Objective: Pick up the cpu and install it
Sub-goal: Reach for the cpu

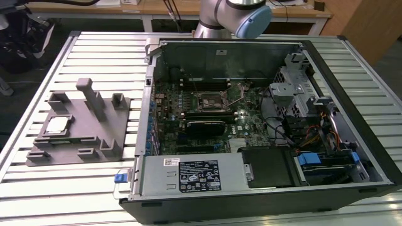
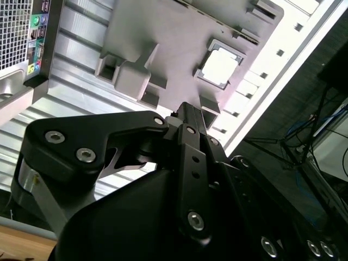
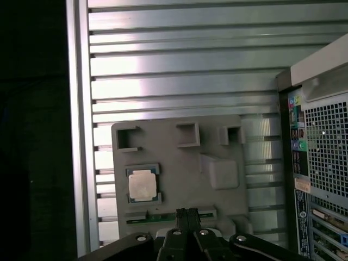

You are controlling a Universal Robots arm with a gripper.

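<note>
The cpu [image 1: 58,125] is a small flat square with a pale, dull silver metal top and a thin darker rim; it lies flat in a shallow square pocket of a grey plastic fixture [image 1: 88,143], a matte moulded slab with blocky upright posts and open rectangular pockets. The fixture rests on the desk [image 1: 100,52], whose top is ribbed aluminium, long parallel slats with a soft sheen. At the exterior view's right of the fixture stands an open computer case [image 1: 226,61], dark-framed with bare grey sheet-metal walls; inside it lies a green board [image 1: 188,101] crowded with parts, a square metal-framed socket [image 1: 210,100] near its middle, and a boxy silver power unit [image 1: 188,175] along the near wall. The arm [image 1: 232,14], smooth grey tube with a pale blue rounded cap, rises behind the case.

In both wrist views the end effector [image 3: 187,213] [image 2: 187,109] is black, angular and bolted with round screws; its two narrow fingers [image 3: 182,217] are pressed together with nothing between them. It hangs above the fixture's edge, near the cpu [image 3: 142,184] [image 2: 220,69] but apart from it.
</note>
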